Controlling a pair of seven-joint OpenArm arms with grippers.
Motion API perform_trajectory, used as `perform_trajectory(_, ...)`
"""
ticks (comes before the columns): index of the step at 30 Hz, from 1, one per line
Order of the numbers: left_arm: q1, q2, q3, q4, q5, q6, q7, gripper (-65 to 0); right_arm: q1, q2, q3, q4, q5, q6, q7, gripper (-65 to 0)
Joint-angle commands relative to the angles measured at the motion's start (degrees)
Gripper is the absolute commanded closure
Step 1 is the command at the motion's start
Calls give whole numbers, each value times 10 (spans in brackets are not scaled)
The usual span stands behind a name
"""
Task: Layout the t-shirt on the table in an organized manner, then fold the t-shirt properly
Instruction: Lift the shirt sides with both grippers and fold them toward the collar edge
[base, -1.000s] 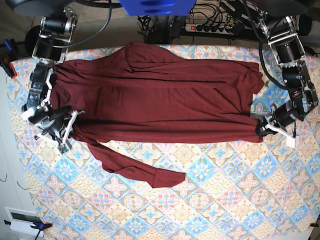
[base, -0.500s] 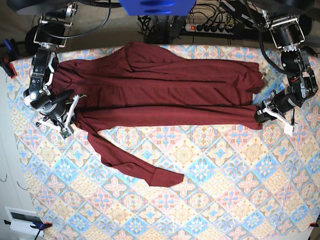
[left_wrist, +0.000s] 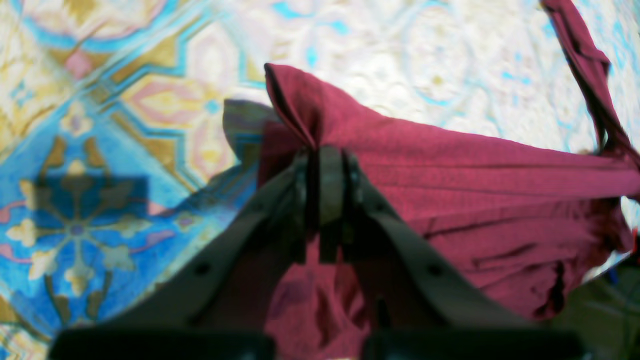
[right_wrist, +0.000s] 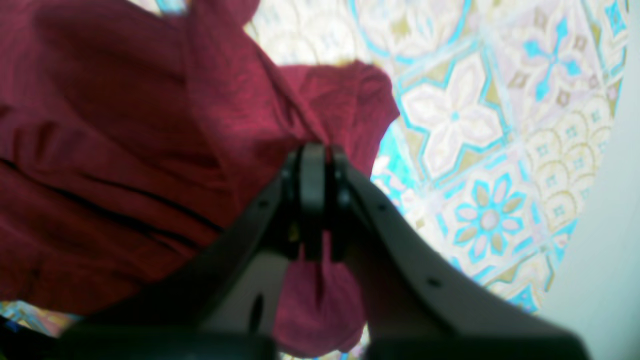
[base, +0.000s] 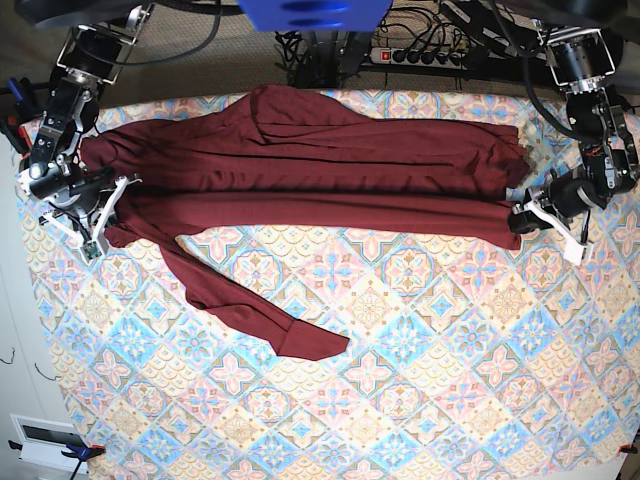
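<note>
Stretching across the upper half of the base view, the t-shirt (base: 300, 170) lies on the patterned surface (base: 420, 380) as a long folded band, with one sleeve trailing down toward the frame's lower centre-left. No containers appear in any view. At the far right of the base view, the left end effector (base: 522, 218) is closed on the t-shirt's right-hand corner; its wrist view shows the fingers (left_wrist: 325, 185) pinched together on bunched maroon cloth. At the far left, the right end effector (base: 108, 222) is likewise clamped on the opposite corner, fabric gathered between its tips.
</note>
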Motion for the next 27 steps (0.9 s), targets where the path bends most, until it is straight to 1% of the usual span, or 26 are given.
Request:
perform_trajectory(1, 2, -12, -4, 12, -2, -1, -5, 0, 10, 10, 2, 11, 5, -2, 9, -6)
perform_trajectory(7, 35, -12, -2, 13, -2, -1, -5, 0, -7, 11, 3, 12, 5, -2, -1, -6)
perform_trajectory(10, 50, -12, -2, 13, -1, -1, -5, 0, -14, 22, 0, 12, 6, -2, -5, -6)
perform_trajectory(15, 60, -12, -1, 12, 1, -1, -5, 0, -22, 22, -22, 12, 4, -2, -5, -6)
perform_trajectory(17, 61, -12, 1, 11, 13, -1, -5, 0, -23, 22, -29, 12, 4, -2, -5, -7)
perform_trajectory(19, 60, -12, 25, 11, 33, -1, -5, 0, -23, 23, -39, 12, 3, -2, -5, -14)
perform_trajectory(21, 59, -12, 46, 11, 49, -1, -5, -37, -23, 31, -46, 12, 3, -2, -13, -33)
perform_trajectory(23, 60, -12, 51, 11, 49, -1, -5, -94, -22, 33, -47, 12, 3, -2, -24, -67)
perform_trajectory(27, 60, -12, 52, 11, 48, -1, -4, -236, -22, 36, -44, 12, 3, -2, -34, -155)
